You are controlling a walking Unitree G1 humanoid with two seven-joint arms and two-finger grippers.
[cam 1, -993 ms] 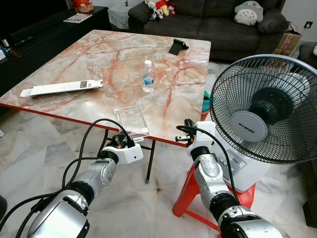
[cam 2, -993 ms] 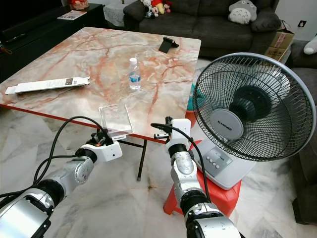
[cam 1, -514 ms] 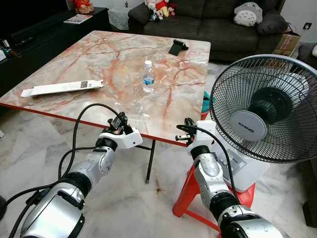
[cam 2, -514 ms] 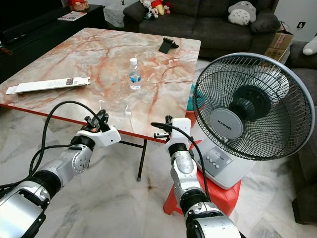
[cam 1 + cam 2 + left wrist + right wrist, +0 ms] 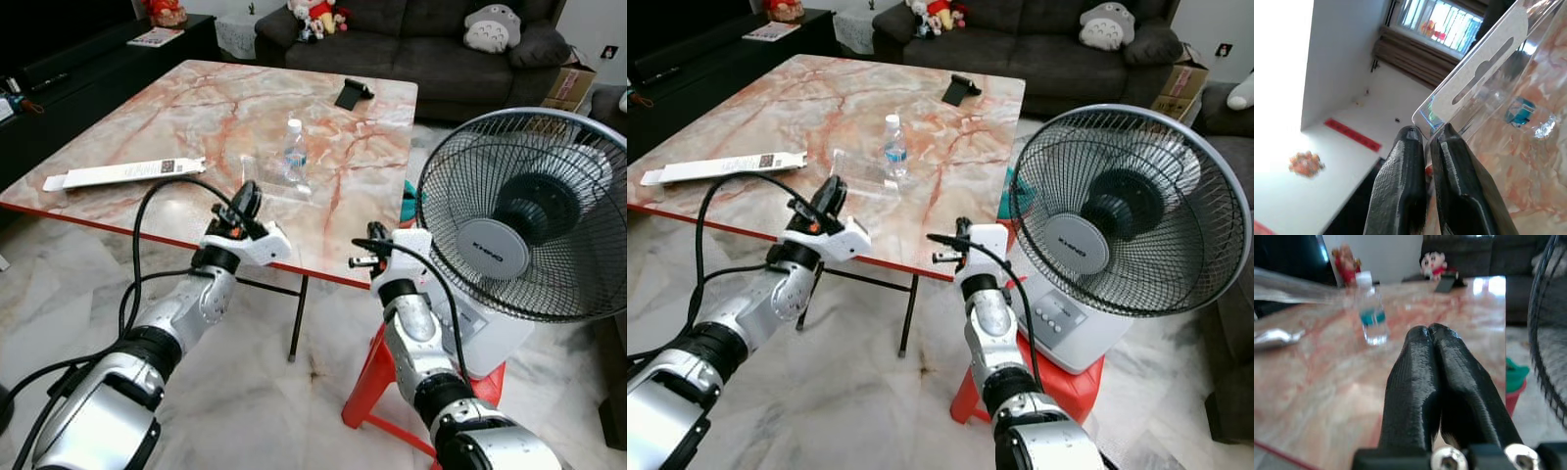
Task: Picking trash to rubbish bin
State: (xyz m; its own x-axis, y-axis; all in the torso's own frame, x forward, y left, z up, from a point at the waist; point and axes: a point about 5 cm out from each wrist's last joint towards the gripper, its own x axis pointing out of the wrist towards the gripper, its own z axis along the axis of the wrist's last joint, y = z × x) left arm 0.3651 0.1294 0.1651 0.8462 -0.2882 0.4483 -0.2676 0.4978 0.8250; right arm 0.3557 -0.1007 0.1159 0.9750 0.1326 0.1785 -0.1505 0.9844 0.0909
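1. Lifted off the near edge of the tabletop [image 5: 147, 117] since a second ago, the clear plastic package [image 5: 274, 168] now hangs in the air above the marble, raised by the left pincer [image 5: 245, 204].
2. Left pincer: fingers [image 5: 1400, 191] clamped together on the package's hang-tab end, just beside its slot.
3. Right pincer [image 5: 364, 245]: fingers pressed together, holding nothing, near the tabletop's front edge.
4. Handling, as I judge it: a thin, see-through blister shell, very light, glossy and slippery, springy rather than stiff; an edge pinch may let it swivel or slip, so a deeper hold on the flat tab would be steadier.
5. Other trash left on the marble: a small water bottle [image 5: 293, 147] and a long flat cardboard box [image 5: 122, 173].
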